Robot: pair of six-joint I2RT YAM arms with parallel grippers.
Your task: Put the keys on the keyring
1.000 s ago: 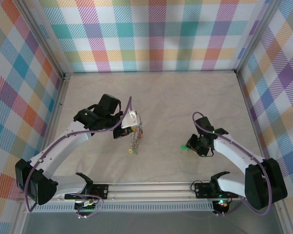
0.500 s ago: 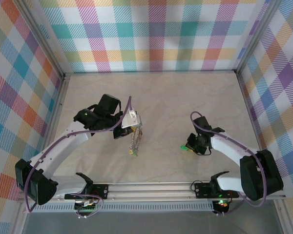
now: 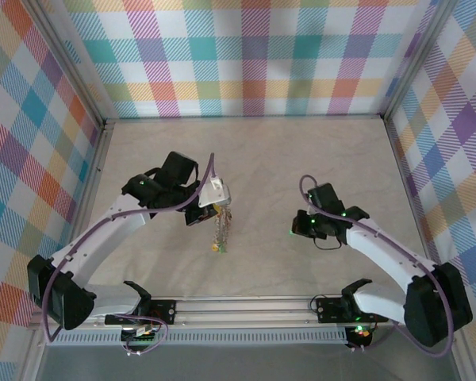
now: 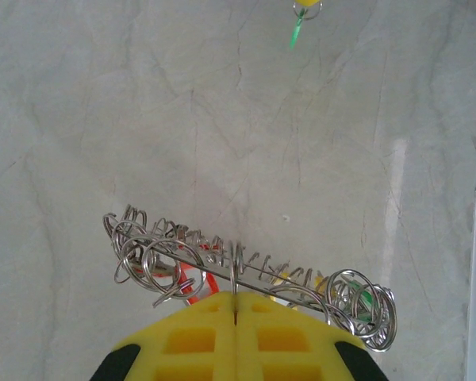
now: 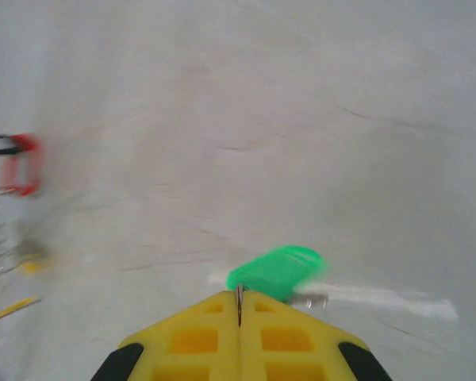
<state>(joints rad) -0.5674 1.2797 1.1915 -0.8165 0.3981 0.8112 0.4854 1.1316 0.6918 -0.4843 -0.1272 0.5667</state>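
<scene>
Left of centre above the table (image 3: 262, 159), we hold the keyring (image 4: 182, 252) aloft, our left gripper (image 4: 236, 305) clamped fully on its wire so the threaded keys (image 3: 219, 236) dangle clear. To the right, our right gripper (image 5: 239, 302) is closed tight, apparently pinching the green-tagged key (image 5: 276, 270) for threading, though blur leaves that uncertain.

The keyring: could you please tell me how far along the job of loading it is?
Done: many keys already fringe the keyring, pinched in the shut left gripper. In hand: the shut right gripper holds a green-tagged key, apart from the ring. Left: threading that key on.
</scene>
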